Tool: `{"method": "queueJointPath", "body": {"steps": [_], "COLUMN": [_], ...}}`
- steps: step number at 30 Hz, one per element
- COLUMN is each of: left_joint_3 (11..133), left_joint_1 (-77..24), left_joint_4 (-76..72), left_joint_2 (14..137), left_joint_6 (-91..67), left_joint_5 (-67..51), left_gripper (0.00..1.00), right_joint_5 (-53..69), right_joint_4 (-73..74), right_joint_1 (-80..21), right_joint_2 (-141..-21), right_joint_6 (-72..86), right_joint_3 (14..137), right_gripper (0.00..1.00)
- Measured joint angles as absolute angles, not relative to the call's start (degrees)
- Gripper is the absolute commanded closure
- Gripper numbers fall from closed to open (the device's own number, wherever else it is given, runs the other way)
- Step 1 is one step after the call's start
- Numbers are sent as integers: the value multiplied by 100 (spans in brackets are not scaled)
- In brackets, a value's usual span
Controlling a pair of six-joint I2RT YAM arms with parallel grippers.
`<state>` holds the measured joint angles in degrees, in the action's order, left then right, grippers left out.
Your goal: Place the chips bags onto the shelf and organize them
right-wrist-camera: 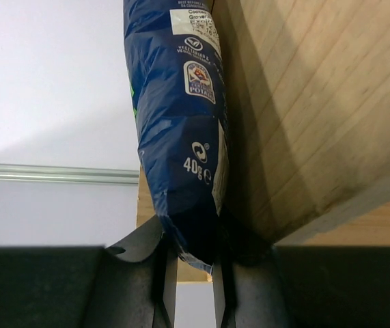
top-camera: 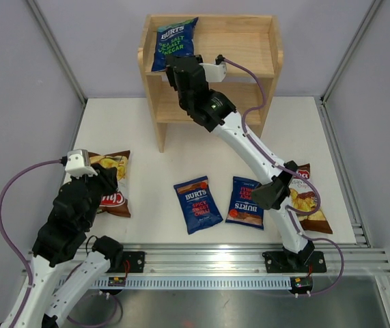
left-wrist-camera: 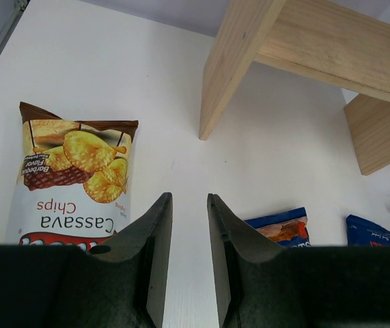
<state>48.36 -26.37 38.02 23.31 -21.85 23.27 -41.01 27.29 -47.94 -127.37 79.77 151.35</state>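
**Top view:** The right tool [top-camera: 175, 70] is pinching the lower edge of a dark blue glossy BURTS bag [top-camera: 174, 37]. The bag is sitting at the left end of the upper tier of the light natural-wood two-tier shelf [top-camera: 246, 41]. On the white counter [top-camera: 154, 130], a second BURTS bag [top-camera: 197, 203] and a third BURTS bag [top-camera: 244, 201] are lying flat side by side. A left brown Chuba cassava bag [top-camera: 116, 166] and a right brown Chuba cassava bag [top-camera: 309, 199] are flanking them. The left tool [top-camera: 106, 183] is hovering over the left one.

**Left wrist view:** The left tool [left-wrist-camera: 184, 266] is showing its jaws narrowly parted and gripping nothing. The left brown Chuba cassava bag [left-wrist-camera: 72, 174] is lying just ahead, off to one side.

**Right wrist view:** The right tool [right-wrist-camera: 189, 266] is clamping the bottom seam of the dark blue glossy BURTS bag [right-wrist-camera: 181, 137], which is pressing against a wooden face of the shelf [right-wrist-camera: 317, 102]. Whether the bag is lying flat or leaning cannot be told.

The placing looks nearly done. It will likely go best if the bag is settled fully onto the tier and tight to the left end, leaving room for the other four. The jaws should part only once the wood is bearing the bag. Backing straight out should avoid dragging the slippery foil off the edge.
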Motion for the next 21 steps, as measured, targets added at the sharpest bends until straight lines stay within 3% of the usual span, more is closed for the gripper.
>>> {"method": "queueJointPath", "body": {"steps": [6,8,12,21], "left_joint_3": [4836,4836,4834,4834], "left_joint_1": [-2637,-2637,-2637,-2637], "left_joint_4": [3802,3802,3804,3806], "left_joint_2": [2331,2331,2331,2331], "left_joint_6": [-2185,-2185,-2185,-2185], "left_joint_5": [2327,2327,2324,2327], "left_gripper": [70,70,71,71], "right_joint_5": [-4132,-4134,-4145,-4296], "right_joint_4": [2541,2469,2276,1990], "right_joint_1": [-4910,-4928,-4963,-5039], "right_joint_2": [-13004,-13017,-13019,-12986], "right_joint_6": [7780,7688,7546,6617], "right_joint_3": [15408,15408,15450,15423], "right_gripper": [72,56,38,34]}}
